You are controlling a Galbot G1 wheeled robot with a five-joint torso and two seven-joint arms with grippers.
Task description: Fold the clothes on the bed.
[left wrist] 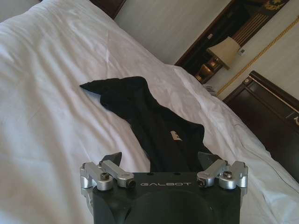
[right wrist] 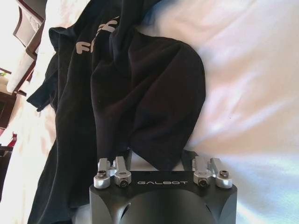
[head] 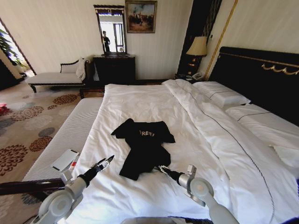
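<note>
Lying crumpled on the white duvet [head: 154,107] near the foot end of the bed [head: 261,74], the black T-shirt [head: 142,147] is seen bunched and twisted, one sleeve thrown out toward the robot's left and the lower part gathered into a lumpy mass nearest the robot. White lettering on the chest is partly visible (creased, so only part can be read). No neat fold or squared edge can be made out, so the task is judged to be at an early stage: the shirt has yet to be spread flat, and all folds are left to do.

Left gripper [head: 106,162] is held just beside the shirt's left edge, above the duvet, fingers spread apart and empty, as is confirmed in the left wrist view, where the fingers [left wrist: 111,159] are seen wide with nothing between them. Right gripper [head: 163,169] is at the shirt's near-right hem; in the right wrist view, black cloth runs in between its parted fingers [right wrist: 120,164], but whether the fabric is pinched can't be told.

Further out, a bench [head: 65,140] w/ a pale flat item on it stands alongside the bed on the robot's left, and a lamp [head: 197,46] stands by the headboard.
</note>
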